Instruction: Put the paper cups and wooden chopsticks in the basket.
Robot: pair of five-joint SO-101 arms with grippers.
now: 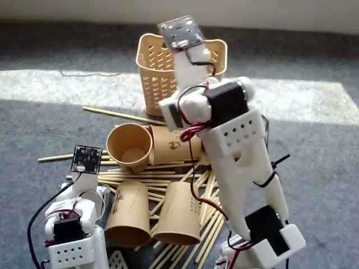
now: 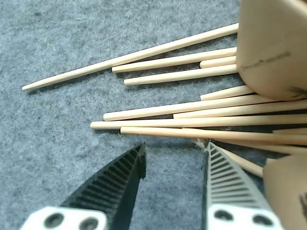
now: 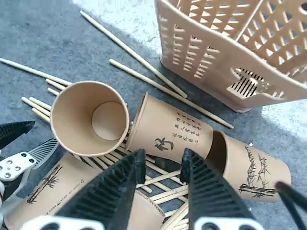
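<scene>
The yellow slotted basket [image 1: 154, 67] stands upright at the back, also seen in the right wrist view as basket [image 3: 230, 52]. One open-mouthed paper cup stands upright and several lie on their sides: one printed cup [image 1: 174, 147] beside it, two more cups [image 1: 128, 213] nearer the front. Wooden chopsticks [image 1: 157, 176] spread under and around them. My right gripper [image 3: 163, 155] hangs open and empty over the printed cup [image 3: 168, 132]. My left gripper [image 2: 175, 148] is open just short of the chopstick ends [image 2: 182, 108], beside a cup [image 2: 273, 48].
Two chopsticks lie on the grey carpet between the basket and the cups. A further cup [image 3: 249, 160] lies past the printed one. The left gripper [image 3: 31, 139] sits close by the open-mouthed cup [image 3: 88, 124]. A bright sunlit strip [image 1: 45, 84] crosses the carpet.
</scene>
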